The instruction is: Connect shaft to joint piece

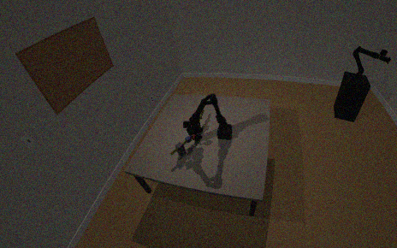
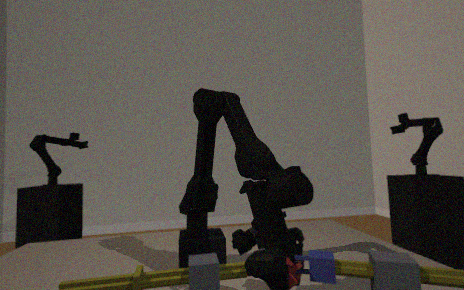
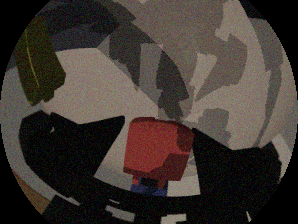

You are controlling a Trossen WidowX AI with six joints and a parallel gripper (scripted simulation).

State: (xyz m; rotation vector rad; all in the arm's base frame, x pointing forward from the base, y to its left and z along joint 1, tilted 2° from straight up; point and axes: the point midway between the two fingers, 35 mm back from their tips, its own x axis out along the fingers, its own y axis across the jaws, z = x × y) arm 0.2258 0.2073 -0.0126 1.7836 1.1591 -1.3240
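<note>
Matte black jointed arm: slim straight links, bulbous rounded joint housings, squat square black base block, and a thick rounded wrist; no markings or cables discernible.
</note>
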